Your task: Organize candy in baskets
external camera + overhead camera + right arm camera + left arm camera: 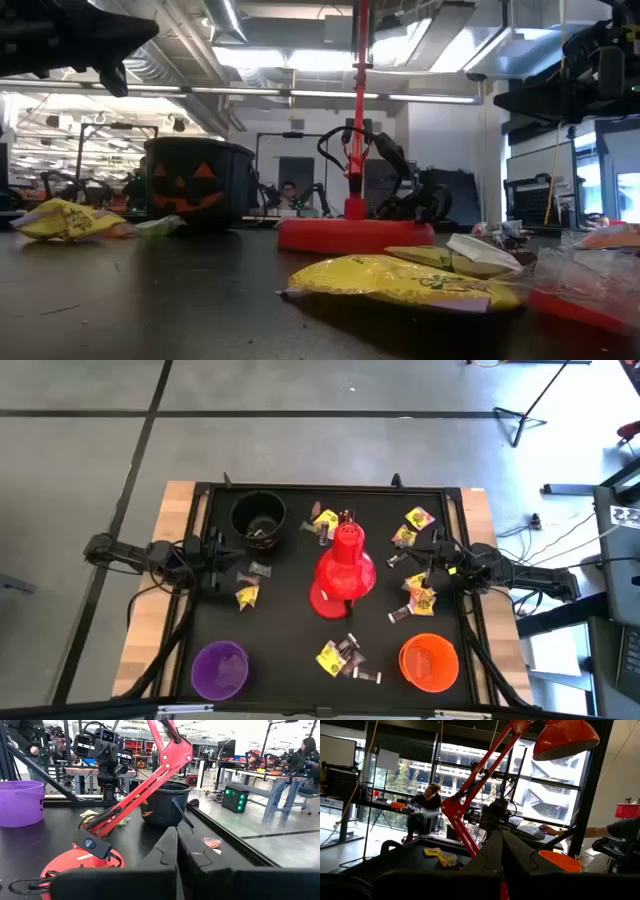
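Black mat over a wood-edged table (180,495), open lab w/ desks and big windows behind; a seated person shows far off in the left wrist view.

Left gripper (215,552) sits at the left edge of the mat, right gripper (432,565) at the right edge. In each wrist view the two fingers lie pressed together w/ nothing between them, so both look closed and empty.

Candy is scattered: a yellow piece (246,597) just beside the left gripper, a yellow and dark cluster (340,657) near the front between the purple bucket (220,669) and orange bucket (430,661), more yellow ones (418,518) at the back right, and a few (421,598) close under the right gripper. Something dark lies inside the black bucket (258,516) at back left, prob. candy but can't tell.

Handling, as I judge it: the wrappers are light, crinkly, prob. slippery, lying flat. Best to pinch across the middle or a twisted end, fingers opened first and brought nearly down to the mat. A loose nip could let one slide or flick away.

In the way: the red desk lamp (345,570) stands mid-table, its base and slanted arm between the two sides. Cross-table reaches need to go round it, esp. toward the black bucket. Its cord trails near the base.
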